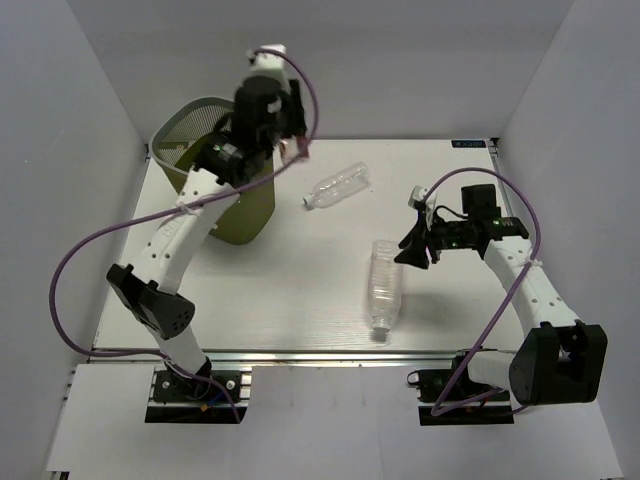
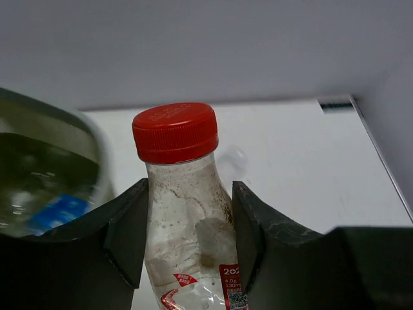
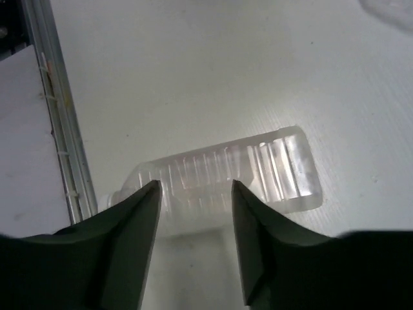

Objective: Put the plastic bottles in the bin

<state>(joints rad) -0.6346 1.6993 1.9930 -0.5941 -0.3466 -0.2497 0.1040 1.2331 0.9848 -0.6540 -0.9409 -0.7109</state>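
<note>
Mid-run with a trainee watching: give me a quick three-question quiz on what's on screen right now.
1. True or false: the left end effector grips the red-capped clear plastic bottle.
2. How many clear plastic bottles lie loose on the white table? A one, B two, C four.
3. Fill in: the olive-green wire-mesh bin stands at the table's far ____ corner.
Key: 1 true. 2 B: a white-capped bottle and a ribbed bottle by the right end effector. 3 left.
</note>
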